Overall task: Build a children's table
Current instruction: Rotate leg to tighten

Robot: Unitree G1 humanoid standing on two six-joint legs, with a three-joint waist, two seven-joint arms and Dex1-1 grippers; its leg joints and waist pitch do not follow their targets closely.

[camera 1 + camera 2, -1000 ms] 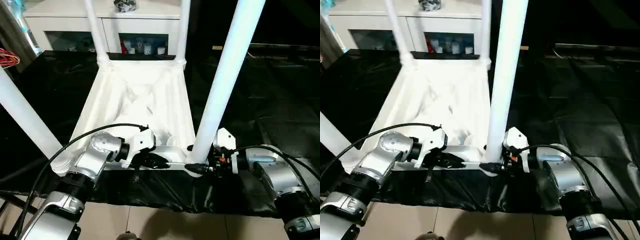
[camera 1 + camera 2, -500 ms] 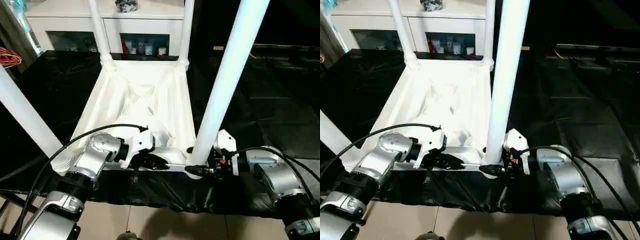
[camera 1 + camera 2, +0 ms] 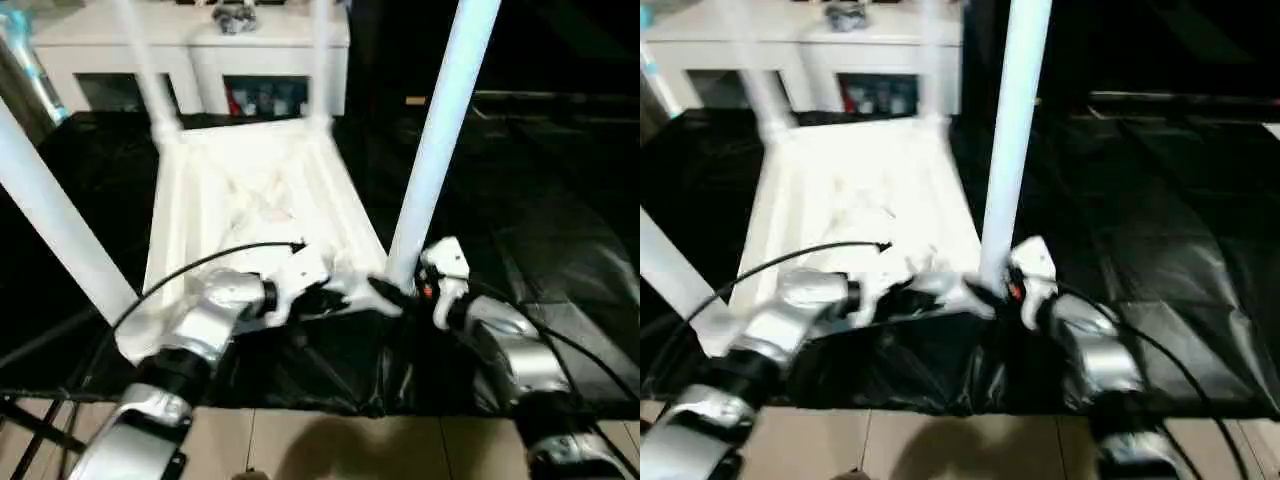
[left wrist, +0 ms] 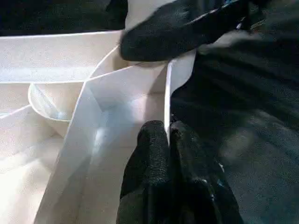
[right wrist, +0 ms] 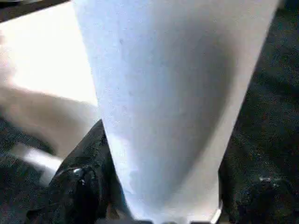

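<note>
Upside-down white tabletop (image 3: 250, 215) lies on black-draped surface (image 3: 560, 230), legs up. Left tool (image 4: 169, 140) pinched shut on thin near rim; right tool (image 3: 392, 292) clasps base of near-right leg (image 3: 435, 140). Plastic looks light, stiff, prob slick, so best held low by socket

Dim room, bright white plastic, heavy blur.

We see both head views smeared: the cabinet (image 3: 190, 50) at the back, the far legs (image 3: 140, 70) and both forearms lose their edges. The tabletop (image 3: 250, 200) glares nearly featureless, its ribs washed out, while the black sheet (image 3: 560, 240) gives soft grey sheen along its creases. The near right leg (image 3: 440, 140) carries a bluish tint. In the wrist views the fingers (image 4: 159, 154) and the leg are close and out of focus.
</note>
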